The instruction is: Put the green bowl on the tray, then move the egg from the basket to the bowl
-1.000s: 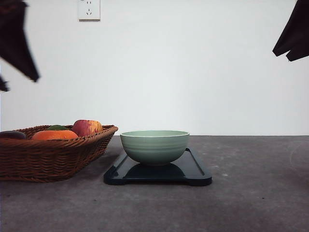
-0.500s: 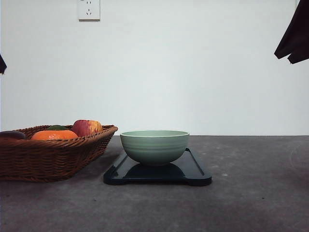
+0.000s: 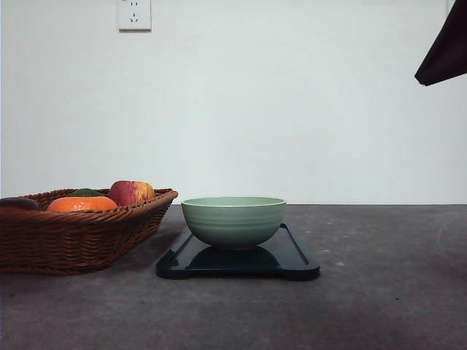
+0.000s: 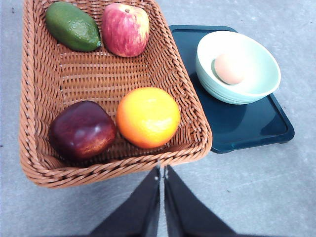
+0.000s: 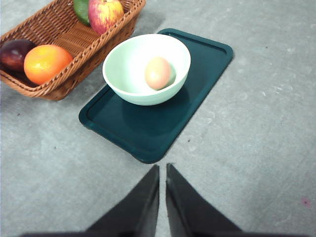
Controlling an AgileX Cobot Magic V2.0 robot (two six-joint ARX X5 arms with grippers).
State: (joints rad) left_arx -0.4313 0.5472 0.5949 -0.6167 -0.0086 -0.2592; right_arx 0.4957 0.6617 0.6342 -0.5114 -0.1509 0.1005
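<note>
On the tray (image 3: pixel 292 255) at the desk's middle the green bowl (image 3: pixel 233 220) holds the egg (image 5: pixel 157 72), right of the basket (image 3: pixel 80 237), and both arms have just lifted away, left hand (image 4: pixel 162 173) and right hand (image 5: pixel 162 173) pressed together and empty, so the task looks finished

Fruit and backdrop lying around the workspace

A red apple (image 4: pixel 125 29) and a green avocado (image 4: pixel 72 26) are sitting side by side at the far end, while an orange (image 4: pixel 148 117) and a dark maroon fruit (image 4: pixel 82 130) are resting nearer; a white wall outlet (image 3: pixel 134 14) is hanging high on the far wall, left of centre, above the grey table (image 3: pixel 379 292).
</note>
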